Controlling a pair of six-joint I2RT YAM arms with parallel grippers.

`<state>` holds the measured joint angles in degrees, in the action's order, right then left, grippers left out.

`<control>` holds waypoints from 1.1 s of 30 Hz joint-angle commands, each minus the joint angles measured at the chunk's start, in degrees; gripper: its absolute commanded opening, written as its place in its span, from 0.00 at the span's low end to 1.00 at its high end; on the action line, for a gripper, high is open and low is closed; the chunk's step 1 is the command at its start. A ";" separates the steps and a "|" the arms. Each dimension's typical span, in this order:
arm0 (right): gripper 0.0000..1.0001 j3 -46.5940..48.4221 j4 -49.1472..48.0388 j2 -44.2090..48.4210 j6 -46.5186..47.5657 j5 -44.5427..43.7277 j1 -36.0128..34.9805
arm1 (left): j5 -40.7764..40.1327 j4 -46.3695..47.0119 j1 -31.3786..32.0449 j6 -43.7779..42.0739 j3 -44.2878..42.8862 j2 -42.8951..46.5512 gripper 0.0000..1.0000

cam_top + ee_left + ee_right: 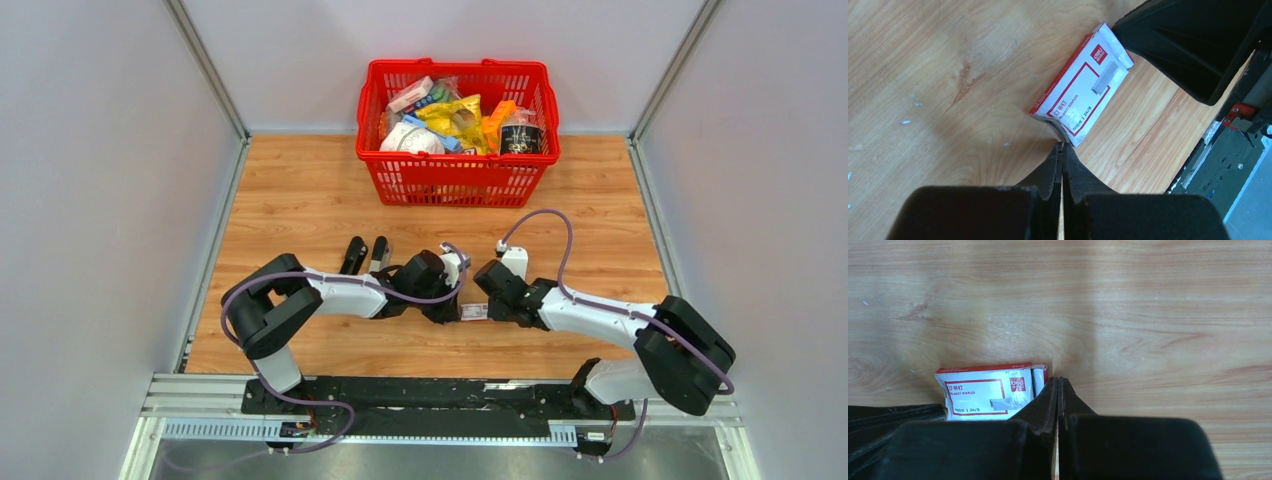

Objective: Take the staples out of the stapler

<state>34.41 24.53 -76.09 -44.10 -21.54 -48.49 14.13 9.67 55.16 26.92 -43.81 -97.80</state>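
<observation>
two black tools (pixel 352 255) lie side by side on the desk (pixel 300 190), beyond the left arm. tiny loose staples (pixel 905 121) dot the wood near the left claw (pixel 1062 149), which is closed and empty, its tips at a corner of the staple box (pixel 1083 95). the right claw (pixel 1058 385) is closed and empty too, just beside the box's other end.

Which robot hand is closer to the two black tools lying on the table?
Left. The left gripper is a short way right of the black tools; the right gripper is farther right, past the white-and-red box.
</observation>
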 commanded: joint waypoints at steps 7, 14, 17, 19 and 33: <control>0.00 -1.54 -4.32 -0.90 0.33 3.43 0.24 | -3.85 -5.28 0.48 -0.29 -0.22 -3.28 0.00; 0.00 -2.42 -7.57 -1.16 0.85 7.21 0.15 | -2.97 -4.75 0.65 -0.37 -0.92 -4.94 0.00; 0.00 -2.51 -9.06 -1.60 0.77 9.23 -0.20 | -2.71 -4.66 0.65 -0.29 -1.10 -5.30 0.00; 0.00 -2.51 -9.50 -1.69 0.68 9.94 -0.73 | -2.79 -4.75 0.65 -0.37 -1.28 -5.30 0.00; 0.01 -1.10 -2.22 1.73 0.24 3.97 -1.52 | -3.41 -3.61 0.66 -0.29 0.22 -4.25 0.00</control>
<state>33.26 19.18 -76.12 -42.19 -19.05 -48.42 14.06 9.87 55.37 27.29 -45.60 -99.50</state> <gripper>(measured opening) 0.004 0.006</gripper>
